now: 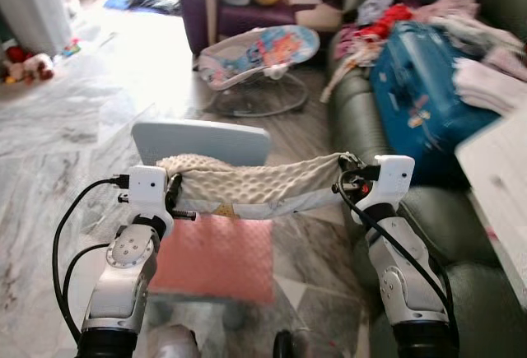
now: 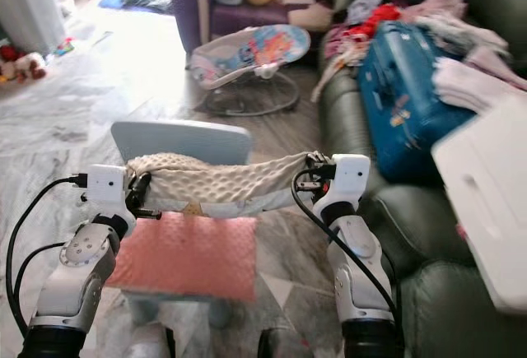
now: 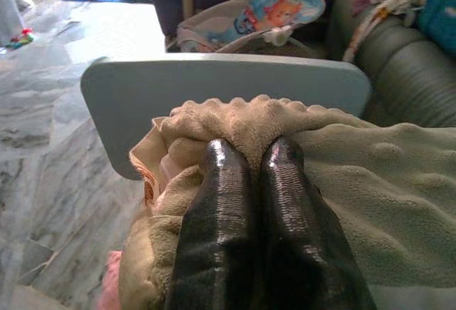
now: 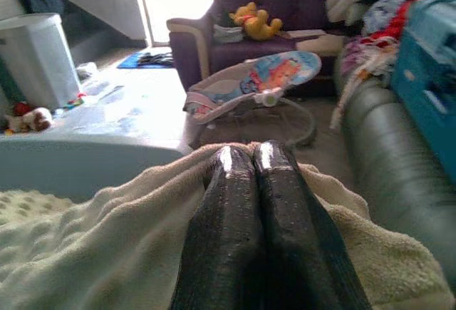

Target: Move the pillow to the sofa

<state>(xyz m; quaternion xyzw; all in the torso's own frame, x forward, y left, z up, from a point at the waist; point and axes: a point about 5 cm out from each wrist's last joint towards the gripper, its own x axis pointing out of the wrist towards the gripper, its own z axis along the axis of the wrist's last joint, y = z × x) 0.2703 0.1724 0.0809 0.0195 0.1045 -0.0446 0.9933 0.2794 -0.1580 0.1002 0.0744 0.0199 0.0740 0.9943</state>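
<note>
Pillow hangs stretched between left gripper and right gripper, both clamped on its ends, beside the sofa.

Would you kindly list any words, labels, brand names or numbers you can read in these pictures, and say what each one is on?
No text can be read.
Blue suitcase: small pale stickers, too blurred to read.
Baby bouncer: a cartoon print, with no legible words.
Pillow, held between the left gripper and right gripper: no lettering visible.
</note>
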